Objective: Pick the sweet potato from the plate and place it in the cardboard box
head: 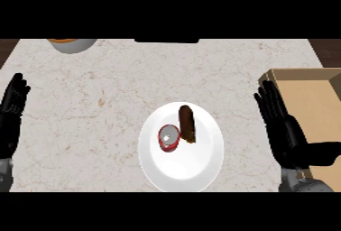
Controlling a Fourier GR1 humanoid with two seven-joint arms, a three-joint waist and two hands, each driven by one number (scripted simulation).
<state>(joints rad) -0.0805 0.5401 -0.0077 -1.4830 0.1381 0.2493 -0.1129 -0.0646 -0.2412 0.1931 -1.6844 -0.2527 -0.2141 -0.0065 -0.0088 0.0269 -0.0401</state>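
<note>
Near the front edge of the pale marbled surface (86,117), the round white plate (193,169) carries the long brown sweet potato (188,124) beside a small red can (169,138). The black right hand (285,131) stands flat with fingers straight, between the plate and the open cardboard box (318,106) at the right edge. The black left hand (12,113) rests open at the left edge.

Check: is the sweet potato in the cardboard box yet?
No. The sweet potato lies on the white plate; the cardboard box stands apart at right.

Brown sweet potato (188,124) lengthwise on white plate (193,171), cardboard box (318,106) far right.
</note>
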